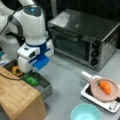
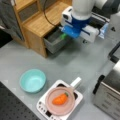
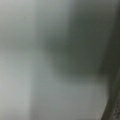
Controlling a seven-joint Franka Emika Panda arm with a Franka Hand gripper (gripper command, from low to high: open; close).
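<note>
Over the open grey metal drawer (image 1: pixel 43 85) holding a green vegetable (image 1: pixel 32 80), the tool (image 1: pixel 31 72) is hanging low, its fingers hidden by the arm, so I cannot tell its opening or hold.

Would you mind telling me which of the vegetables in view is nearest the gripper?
The green vegetable in the open drawer is nearest, lying just below the gripper. The carrot sits far off in the pink pan on the hob.
</note>
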